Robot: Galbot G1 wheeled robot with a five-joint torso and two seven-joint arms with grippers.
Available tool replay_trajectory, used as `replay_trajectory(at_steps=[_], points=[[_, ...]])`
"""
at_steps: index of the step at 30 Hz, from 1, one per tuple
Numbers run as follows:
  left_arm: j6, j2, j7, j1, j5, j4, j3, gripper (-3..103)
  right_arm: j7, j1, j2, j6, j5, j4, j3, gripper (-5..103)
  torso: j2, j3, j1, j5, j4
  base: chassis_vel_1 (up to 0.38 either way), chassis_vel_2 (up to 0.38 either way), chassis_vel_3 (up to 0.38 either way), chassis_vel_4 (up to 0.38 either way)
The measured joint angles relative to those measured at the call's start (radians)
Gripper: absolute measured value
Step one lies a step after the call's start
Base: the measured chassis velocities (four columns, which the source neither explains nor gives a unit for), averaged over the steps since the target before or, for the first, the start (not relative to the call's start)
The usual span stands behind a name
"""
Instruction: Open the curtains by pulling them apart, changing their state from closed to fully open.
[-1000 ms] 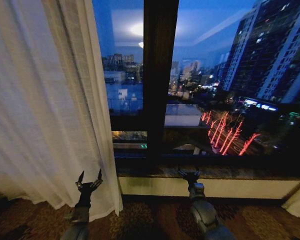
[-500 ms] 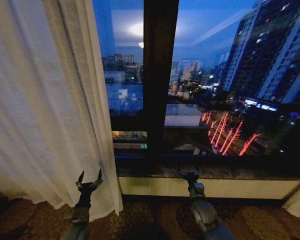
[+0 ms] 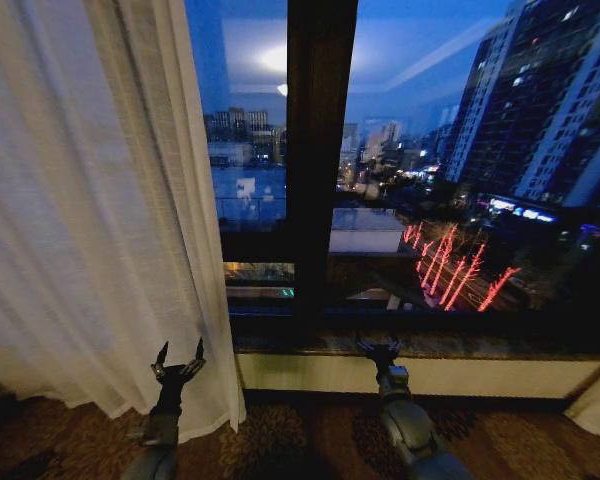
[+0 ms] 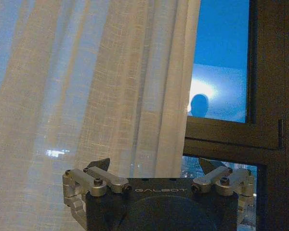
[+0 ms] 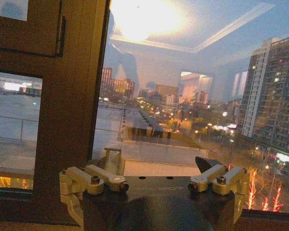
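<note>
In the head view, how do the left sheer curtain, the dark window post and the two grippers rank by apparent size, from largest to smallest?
1. Left sheer curtain, by far the largest.
2. Dark window post.
3. Left gripper and right gripper: both small and look alike, so I do not rank them. Left fingers are spread open.

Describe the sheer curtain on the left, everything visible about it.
The sheer curtain is thin, cream-white, loosely woven see-through fabric in vertical pleats, hanging to the carpet with a wavy hem. It is drawn to the window's left side, leaving the glass beside it bare. The left hand, fingers open, is raised just before its lower edge, gripping nothing.
</note>
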Motion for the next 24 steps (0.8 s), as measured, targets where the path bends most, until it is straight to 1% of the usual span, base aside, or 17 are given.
replay_trajectory(at_steps=[24], points=[[0.0,0.0,0.0,0.0,0.0,0.0,0.0,100,0.0,0.0,0.0,0.0,0.0,0.0,0.0,100,0.0,0.0,0.0,0.0,0.0,0.0,0.0,0.0,0.0]])
